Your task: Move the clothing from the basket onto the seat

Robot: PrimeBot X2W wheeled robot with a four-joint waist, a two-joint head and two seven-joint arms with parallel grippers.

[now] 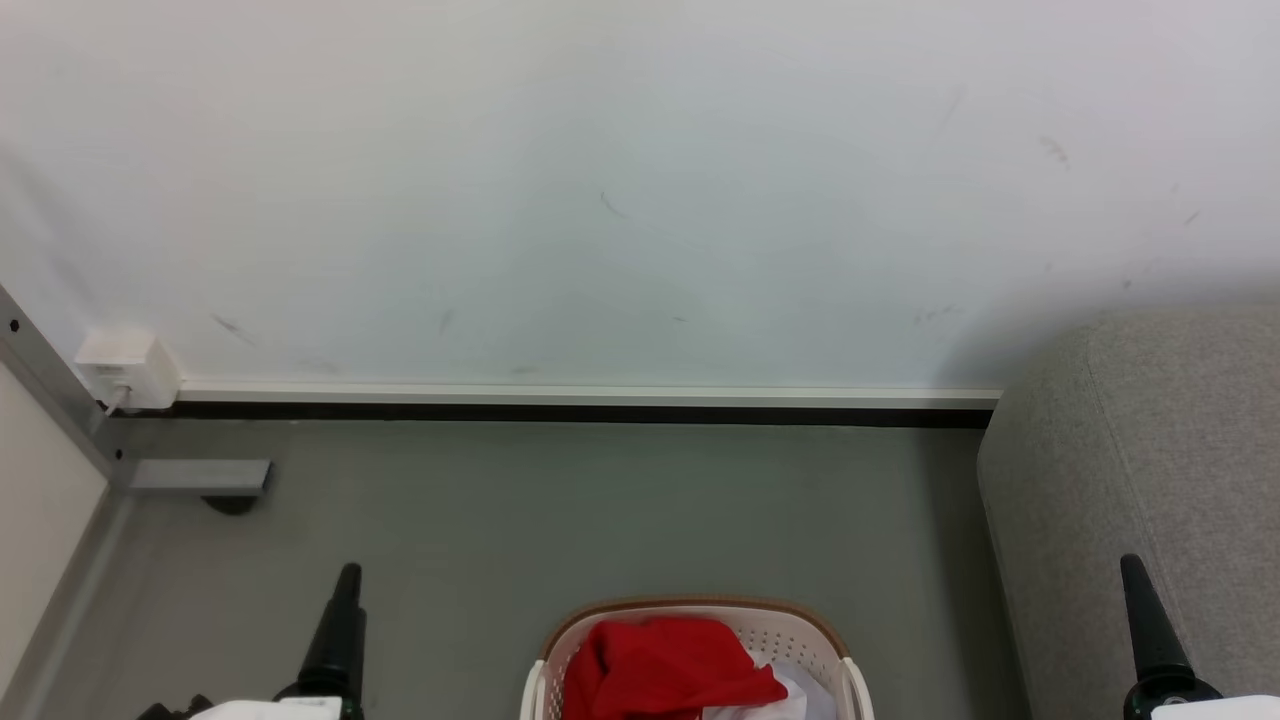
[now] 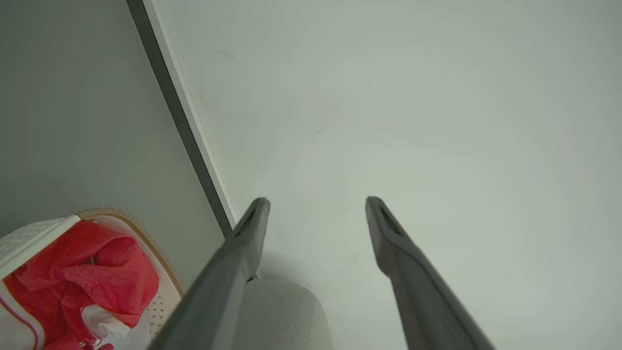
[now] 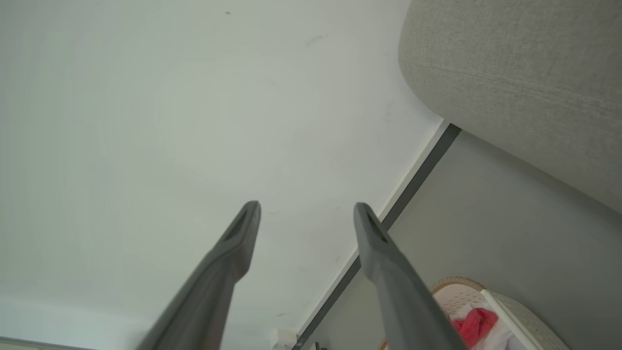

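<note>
Nothing is moved yet: the bright red fabric garment point(image 1: 660, 665) lies bunched in the oval cream perforated plastic basket point(image 1: 690, 605) on the near floor, left of the grey upholstered sofa point(image 1: 1130, 450). Left tool point(image 2: 317, 201) and right tool point(image 3: 306, 205) are both spread wide and empty, well above the garment.

Scuffed white wall point(image 1: 600, 200); grey floor point(image 1: 600, 500); white socket box point(image 1: 125, 365).

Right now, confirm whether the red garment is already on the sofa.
No, the clothing lies bunched inside the basket, which stands on the floor beside the sofa.
</note>
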